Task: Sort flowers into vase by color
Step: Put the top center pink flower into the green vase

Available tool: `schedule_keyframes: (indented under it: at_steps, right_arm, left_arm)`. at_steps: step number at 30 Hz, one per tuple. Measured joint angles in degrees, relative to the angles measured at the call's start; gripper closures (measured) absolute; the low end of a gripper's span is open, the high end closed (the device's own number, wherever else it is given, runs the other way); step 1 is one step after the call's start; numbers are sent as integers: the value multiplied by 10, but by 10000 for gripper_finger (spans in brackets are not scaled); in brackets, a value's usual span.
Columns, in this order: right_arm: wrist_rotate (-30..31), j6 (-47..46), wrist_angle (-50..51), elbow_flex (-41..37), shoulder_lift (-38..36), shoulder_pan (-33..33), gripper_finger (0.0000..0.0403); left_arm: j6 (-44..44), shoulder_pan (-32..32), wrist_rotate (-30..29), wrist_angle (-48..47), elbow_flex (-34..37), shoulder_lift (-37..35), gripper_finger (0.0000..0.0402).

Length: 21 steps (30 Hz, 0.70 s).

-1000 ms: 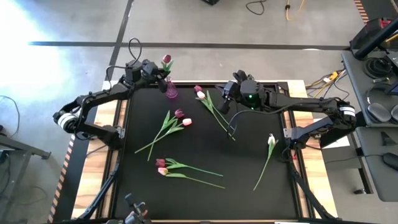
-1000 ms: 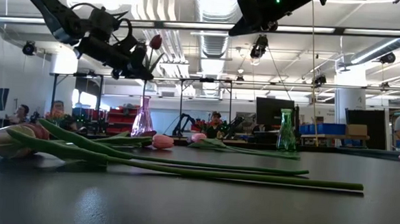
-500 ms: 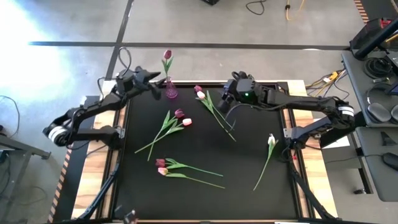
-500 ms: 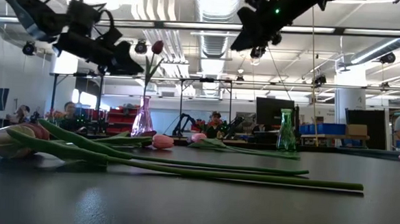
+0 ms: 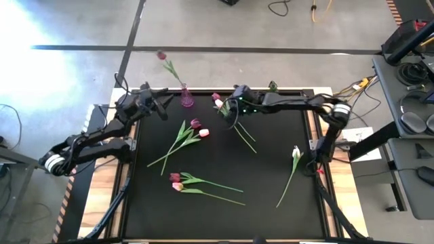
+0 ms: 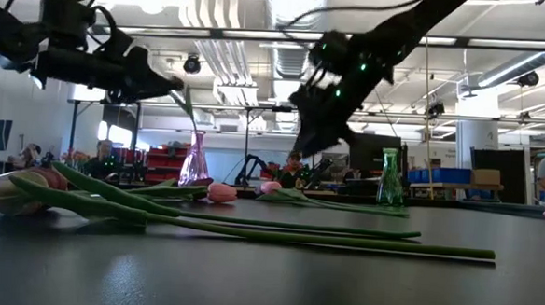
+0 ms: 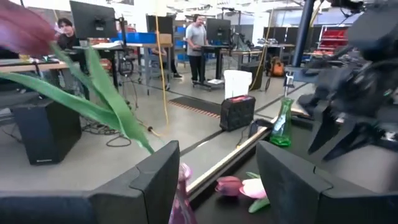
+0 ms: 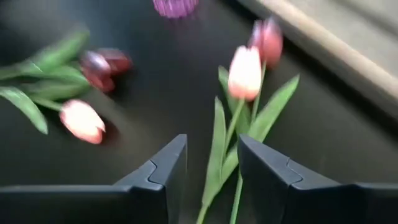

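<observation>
- Left gripper [image 5: 161, 108] at the table's [image 5: 271, 176] far-left corner, fingers apart, grasping nothing, just beside the purple vase [image 5: 186, 99].
- A maroon tulip [image 5: 163, 56] stands in the purple vase, leaning out past the table's far edge.
- Right gripper [image 5: 230, 112] low over the far pair [image 5: 218, 100], one maroon and one pink tulip; fingers parted astride their stems [image 8: 219, 158], not clenched.
- Green vase [image 5: 272, 86] at the far edge.
- Other tulips lying flat: centre pair [image 5: 198, 128], near pair [image 5: 176, 181], white one [image 5: 296, 152] at right.
</observation>
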<state>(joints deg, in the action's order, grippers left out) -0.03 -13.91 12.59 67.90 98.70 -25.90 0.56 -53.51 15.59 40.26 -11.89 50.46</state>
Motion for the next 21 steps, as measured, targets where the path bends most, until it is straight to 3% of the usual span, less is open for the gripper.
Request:
schedule_keyframes:
  at_steps: [11,21]
  right_arm:
    - [-4,-36,87,88,113,-3,219]
    - [-3,-50,116,133,173,-4,246]
  left_arm:
    - [0,6,4,9,18,2,203]
    - [0,6,4,8,18,4,203]
